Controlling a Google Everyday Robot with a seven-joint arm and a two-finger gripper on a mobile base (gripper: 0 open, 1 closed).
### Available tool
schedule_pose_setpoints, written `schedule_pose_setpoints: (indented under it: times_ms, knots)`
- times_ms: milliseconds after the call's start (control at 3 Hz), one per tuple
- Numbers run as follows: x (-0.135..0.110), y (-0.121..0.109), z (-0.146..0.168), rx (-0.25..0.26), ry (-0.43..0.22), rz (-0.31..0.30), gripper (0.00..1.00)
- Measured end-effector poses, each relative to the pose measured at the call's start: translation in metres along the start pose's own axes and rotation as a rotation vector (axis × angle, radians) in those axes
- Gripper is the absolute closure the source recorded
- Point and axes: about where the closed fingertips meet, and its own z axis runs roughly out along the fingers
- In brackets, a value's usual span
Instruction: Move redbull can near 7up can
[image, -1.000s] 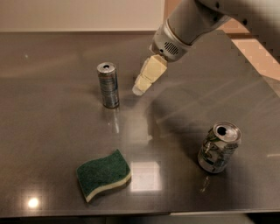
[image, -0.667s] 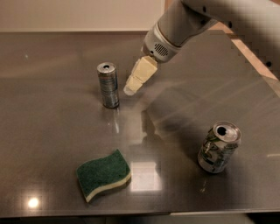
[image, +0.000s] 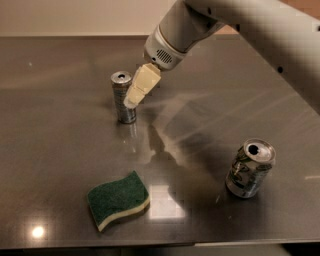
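The redbull can (image: 122, 98) is slim, silver and blue, and stands upright on the dark steel table (image: 60, 150) at the left of centre. The gripper (image: 134, 99) hangs from the white arm that comes in from the upper right. Its cream fingers (image: 141, 86) point down and left and their tips are right beside the can's right side, at about the height of the can's top. The 7up can (image: 249, 168), wider, dented, silver with green markings, stands at the right front, far from the redbull can.
A green and yellow sponge (image: 119, 200) lies at the front left of centre. The white arm (image: 260, 30) crosses the upper right of the view. The table's front edge runs along the bottom.
The gripper has moved left and down, from clearly right of the redbull can to right beside it. The cans and the sponge have not moved.
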Motion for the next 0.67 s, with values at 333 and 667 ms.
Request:
schedule_pose_setpoints:
  times_ms: [333,667]
  knots:
    - [-0.014,0.0008,0.0106,-0.016,0.0,-0.029,0.0]
    - [-0.023,0.0013,0.0191,-0.029,0.004,-0.047,0.0]
